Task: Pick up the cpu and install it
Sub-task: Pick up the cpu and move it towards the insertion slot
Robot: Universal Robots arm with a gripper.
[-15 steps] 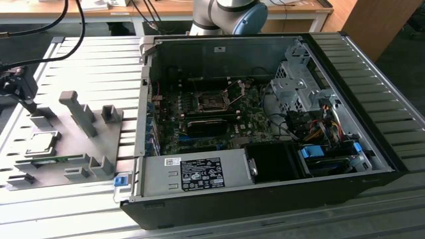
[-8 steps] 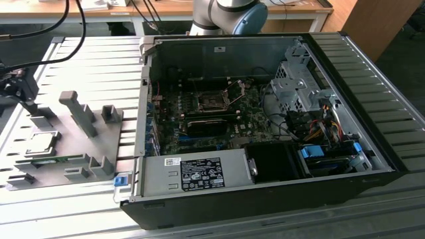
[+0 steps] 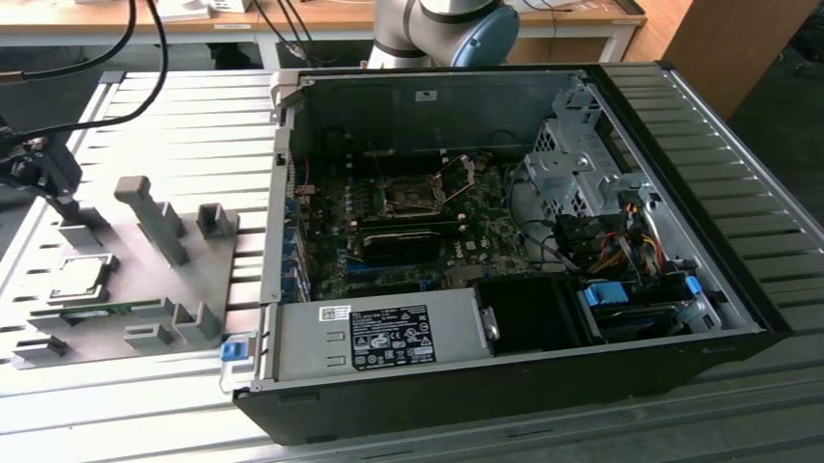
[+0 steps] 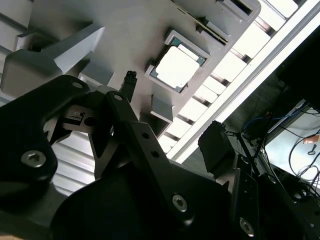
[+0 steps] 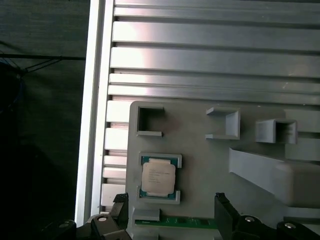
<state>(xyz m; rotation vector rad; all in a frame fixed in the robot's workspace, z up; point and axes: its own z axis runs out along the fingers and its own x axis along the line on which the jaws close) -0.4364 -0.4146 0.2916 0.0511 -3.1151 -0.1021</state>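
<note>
Gripper (image 5: 171, 202) spread wide and empty, hanging above and near the cpu (image 5: 158, 178) lying flat in a square pocket of the grey tray (image 5: 200, 150) at the exterior view's left, well apart from the open case (image 3: 425, 96) holding the socket (image 3: 409, 196) at mid-frame.

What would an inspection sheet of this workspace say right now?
Surface: ribbed metal table carrying a grey fixture plate and an open computer case.
Job's things: cpu lies flat on the plate; socket in the case.
Clutter: green circuit-board strip beside the cpu; grey posts on the plate.
Grippers: gripper above the plate near the cpu, fingers open, holding nothing.
Cables: black cables hang at the exterior view's left; coloured wires inside the case.
Surroundings: wooden desk behind the table.
</note>
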